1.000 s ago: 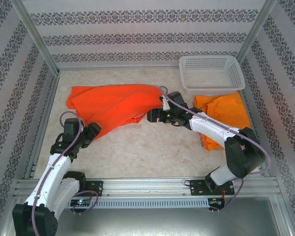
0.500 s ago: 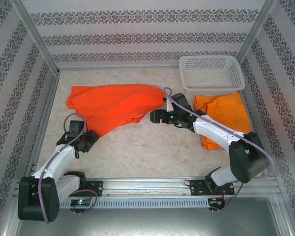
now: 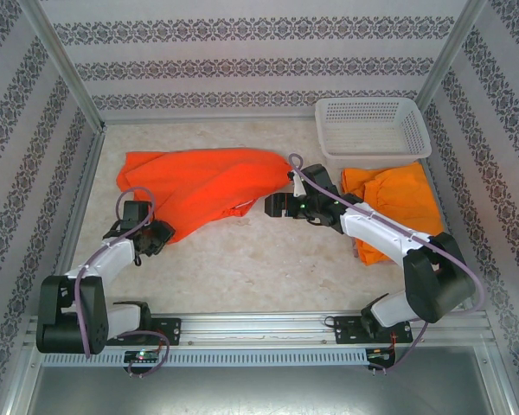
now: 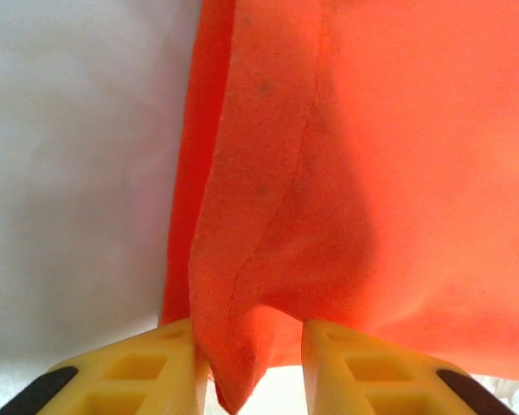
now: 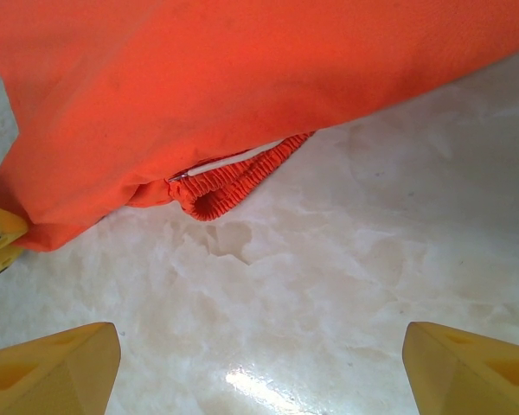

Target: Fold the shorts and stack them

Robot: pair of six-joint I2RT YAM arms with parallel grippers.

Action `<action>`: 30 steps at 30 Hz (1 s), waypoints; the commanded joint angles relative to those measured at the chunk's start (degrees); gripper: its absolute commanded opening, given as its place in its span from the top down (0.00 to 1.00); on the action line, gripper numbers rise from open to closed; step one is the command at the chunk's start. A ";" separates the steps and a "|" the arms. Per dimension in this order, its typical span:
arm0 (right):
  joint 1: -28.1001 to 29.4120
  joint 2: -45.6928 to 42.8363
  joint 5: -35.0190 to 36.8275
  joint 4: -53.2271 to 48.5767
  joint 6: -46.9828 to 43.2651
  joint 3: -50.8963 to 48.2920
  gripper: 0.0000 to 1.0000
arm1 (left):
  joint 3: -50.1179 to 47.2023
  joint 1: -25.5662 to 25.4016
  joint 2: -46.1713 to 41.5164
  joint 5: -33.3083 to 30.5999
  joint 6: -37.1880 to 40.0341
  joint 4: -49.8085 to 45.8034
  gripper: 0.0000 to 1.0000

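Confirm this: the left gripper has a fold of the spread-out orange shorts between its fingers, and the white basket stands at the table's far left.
One error: the white basket stands at the table's far right, not left; the top external view shows it. The rest holds: the left gripper has a fold of the spread-out orange shorts between its fingers.

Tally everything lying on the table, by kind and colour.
Spread red-orange shorts: 1
Lighter orange folded pile: 1 (how many pieces it holds is unclear)
White basket: 1
Total: 3
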 commanded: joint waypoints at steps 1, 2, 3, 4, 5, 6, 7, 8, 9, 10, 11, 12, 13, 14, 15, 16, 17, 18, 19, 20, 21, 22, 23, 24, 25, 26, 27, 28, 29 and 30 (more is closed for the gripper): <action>-0.78 -0.84 1.09 -0.70 -0.20 -0.79 0.15 | 1.18 0.71 1.82 2.69 1.50 2.47 0.72; -0.88 -0.99 1.26 -0.94 -0.53 -0.72 0.15 | 1.12 0.66 2.27 3.06 1.51 2.65 0.75; -0.99 -1.04 1.57 -1.09 -0.81 -0.70 0.15 | 1.00 0.66 2.59 3.42 1.41 2.88 0.79; -1.14 -1.18 1.93 -1.42 -1.31 -0.66 0.15 | 0.97 0.66 2.79 3.85 1.38 3.19 0.84; -1.31 -1.24 2.52 -1.84 -2.01 -0.54 0.15 | 0.93 0.75 2.89 4.36 1.40 3.26 0.90; -1.43 -1.37 3.18 -2.25 -2.97 -0.30 0.15 | 1.09 0.83 2.81 4.93 1.41 3.24 0.95; -1.58 -1.50 4.27 -3.01 -4.43 0.09 0.15 | 1.37 1.00 2.43 5.57 1.28 3.05 1.00; -1.67 -1.55 5.50 -3.91 -6.07 0.75 0.15 | 1.89 1.35 1.74 6.18 1.30 2.59 1.00; -1.84 -1.63 6.52 -4.65 -7.58 1.39 0.15 | 2.63 1.73 0.84 6.63 1.25 1.85 1.00; -1.98 -1.74 7.55 -5.50 -9.52 2.25 0.15 | 3.67 2.24 -0.62 6.89 1.48 0.52 1.00; -2.01 -1.71 8.59 -6.24 -11.72 3.11 0.14 | 4.89 2.82 -2.42 7.01 1.59 -1.00 1.00; -2.03 -1.63 9.64 -6.82 -13.78 3.92 0.14 | 6.32 3.43 -4.24 7.06 1.75 -2.46 1.00; -2.03 -1.30 10.79 -7.65 -15.93 4.81 0.14 | 8.20 4.09 -6.28 7.05 2.04 -3.96 1.00; -2.03 -0.71 12.09 -8.70 -18.25 6.04 0.14 | 10.35 4.70 -8.07 6.96 2.51 -5.57 1.00; -2.09 -0.09 13.40 -9.75 -19.85 7.12 0.14 | 12.34 5.16 -9.54 6.60 3.01 -6.77 1.00; -2.15 0.81 15.03 -10.81 -21.55 8.26 0.14 | 14.84 5.60 -10.73 6.24 3.57 -8.29 1.00; -2.28 1.85 16.34 -11.58 -23.12 9.33 0.14 | 17.30 5.99 -11.47 6.16 4.05 -9.59 1.00; -2.33 3.05 17.47 -12.57 -24.66 10.36 0.15 | 19.66 6.47 -11.74 6.25 4.32 -10.61 1.00; -2.37 4.08 18.17 -13.36 -26.06 11.34 0.16 | 21.71 6.74 -11.51 6.60 4.41 -11.11 1.00; -2.36 5.10 18.68 -14.29 -27.52 12.18 0.16 | 23.92 7.19 -11.09 7.29 4.15 -11.06 1.00; -2.34 6.19 18.89 -15.22 -28.99 13.14 0.16 | 26.42 7.65 -10.21 8.00 3.93 -10.85 1.00; -2.35 6.90 18.68 -15.94 -30.30 13.71 0.16 | 28.77 8.01 -9.05 8.66 3.64 -10.65 1.00; -2.38 7.47 18.16 -16.20 -31.60 14.04 0.16 | 31.75 8.37 -7.73 9.18 3.46 -10.44 1.00; -2.25 7.70 17.15 -15.94 -32.84 13.92 0.16 | 34.49 8.60 -6.07 9.73 3.38 -10.23 1.00; -2.14 7.71 16.32 -15.36 -33.87 13.49 0.16 | 37.02 8.79 -4.58 10.00 3.31 -10.28 1.00; -1.90 7.58 15.29 -14.20 -35.14 12.65 0.16 | 39.67 8.85 -2.87 10.22 3.22 -10.14 1.00; -1.64 7.46 14.56 -12.70 -36.55 11.68 0.16 | 41.98 8.92 -1.11 10.46 3.18 -9.83 1.00; -1.37 7.57 14.31 -11.48 -37.88 10.86 0.16 | 43.77 9.01 0.34 10.47 3.18 -9.57 1.00; -1.03 7.85 14.59 -10.38 -39.83 10.36 0.16 | 45.61 9.09 1.98 10.38 3.09 -9.34 1.00; -0.68 8.41 15.46 -9.63 -41.38 10.12 0.16 | 47.30 9.19 3.70 10.53 2.84 -9.09 1.00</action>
